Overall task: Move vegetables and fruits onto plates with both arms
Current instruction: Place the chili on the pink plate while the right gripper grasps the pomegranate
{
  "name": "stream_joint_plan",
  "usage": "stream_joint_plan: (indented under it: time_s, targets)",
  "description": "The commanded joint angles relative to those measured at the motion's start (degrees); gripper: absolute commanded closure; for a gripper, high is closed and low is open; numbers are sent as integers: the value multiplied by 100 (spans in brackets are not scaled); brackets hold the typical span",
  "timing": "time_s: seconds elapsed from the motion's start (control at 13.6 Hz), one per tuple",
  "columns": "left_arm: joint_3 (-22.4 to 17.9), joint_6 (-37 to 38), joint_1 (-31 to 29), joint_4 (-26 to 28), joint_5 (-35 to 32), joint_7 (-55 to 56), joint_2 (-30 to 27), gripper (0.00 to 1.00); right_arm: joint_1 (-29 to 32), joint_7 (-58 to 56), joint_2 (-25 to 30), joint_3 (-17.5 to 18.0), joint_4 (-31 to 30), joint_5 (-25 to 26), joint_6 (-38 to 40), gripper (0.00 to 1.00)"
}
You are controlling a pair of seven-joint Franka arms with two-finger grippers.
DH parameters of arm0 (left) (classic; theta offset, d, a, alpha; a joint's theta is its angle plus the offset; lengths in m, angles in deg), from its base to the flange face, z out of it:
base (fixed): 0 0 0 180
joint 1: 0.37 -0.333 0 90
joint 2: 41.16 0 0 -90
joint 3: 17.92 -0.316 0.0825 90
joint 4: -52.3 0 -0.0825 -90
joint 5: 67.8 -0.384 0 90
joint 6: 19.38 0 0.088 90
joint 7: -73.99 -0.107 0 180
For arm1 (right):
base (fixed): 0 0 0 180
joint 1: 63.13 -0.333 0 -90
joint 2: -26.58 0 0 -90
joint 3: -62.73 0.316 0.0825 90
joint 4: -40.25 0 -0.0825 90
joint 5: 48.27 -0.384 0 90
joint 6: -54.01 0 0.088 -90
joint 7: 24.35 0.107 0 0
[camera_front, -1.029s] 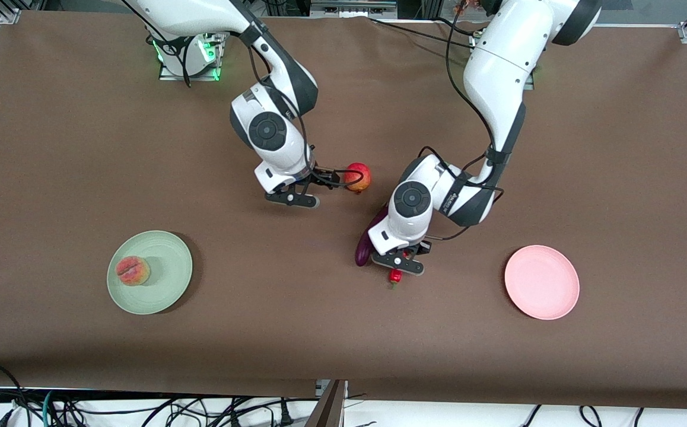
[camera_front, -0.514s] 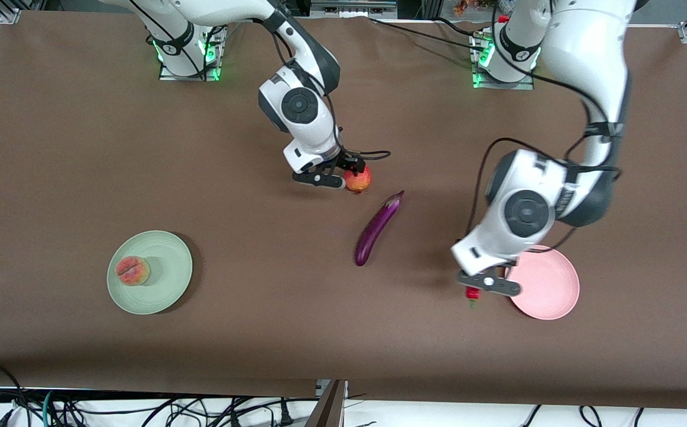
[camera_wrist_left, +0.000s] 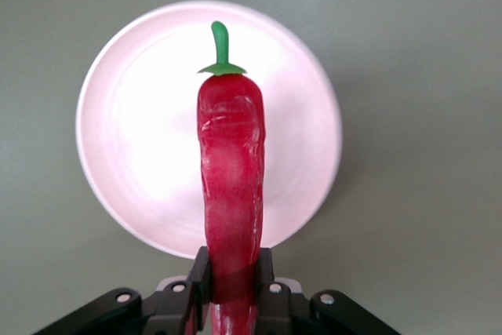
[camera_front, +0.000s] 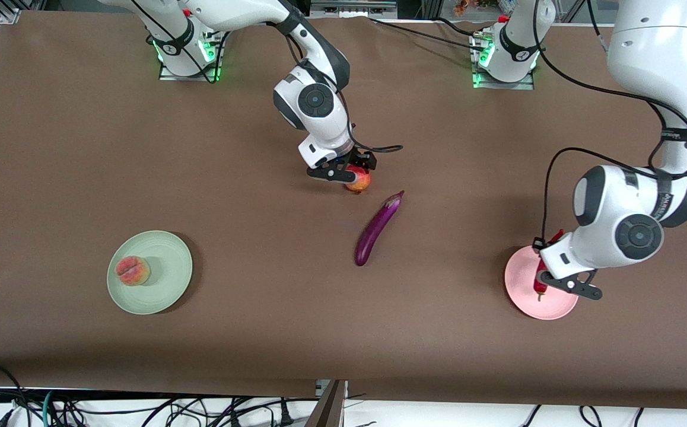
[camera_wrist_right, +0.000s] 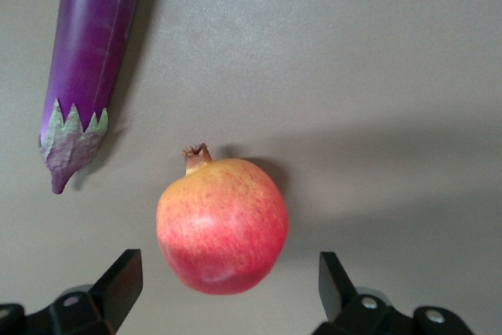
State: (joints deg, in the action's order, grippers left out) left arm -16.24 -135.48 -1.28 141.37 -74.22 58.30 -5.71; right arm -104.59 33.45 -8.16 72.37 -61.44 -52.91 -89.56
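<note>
Left gripper (camera_wrist_left: 232, 280) pinching slim red chili pepper (camera_wrist_left: 230, 194) over round pale pink plate (camera_wrist_left: 141, 154). Right gripper (camera_wrist_right: 227, 288) spread wide above round red-pink pomegranate (camera_wrist_right: 222, 225), beside glossy purple eggplant (camera_front: 376, 228).

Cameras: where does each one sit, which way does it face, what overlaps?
Front: high across the table, facing both arms; sees peach on green plate.
Left wrist: looks down past shut left gripper holding chili over pink plate.
Right wrist: looks down between open right gripper at pomegranate, eggplant.
Shared: all these also show in front.
</note>
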Motion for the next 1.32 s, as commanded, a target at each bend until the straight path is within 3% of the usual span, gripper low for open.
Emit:
stream_joint_plan:
  time_s: [0.0,0.44,0.51,0.59,0.66,1.1,1.18,1.25]
  targets:
    - [104,-263,-365,111,244,-600,102,100,-117,232,-235,-58,254,217,-48,1]
    - [96,-334,-322,-21,422,-672,383,84,-117,223,-411,-154,299,314,-391,1]
    - [96,-326,-322,-21,404,-759,418,58,-117,223,-446,-155,307,349,-435,1]
    - [96,-334,-339,-21,422,-760,445,9,-117,223,-490,-155,342,358,-487,1]
    - [96,-334,-366,-21,422,-769,445,0,-126,223,-542,-155,369,358,-505,1]
    - [174,-107,-95,-276,465,-506,357,0,-231,223,-648,-164,413,376,-514,1]
    - [192,7,20,-311,631,-166,348,0,-231,223,-683,-164,413,384,-514,3]
    - [192,130,160,-337,815,273,348,0,-240,223,-692,-207,413,393,-514,13]
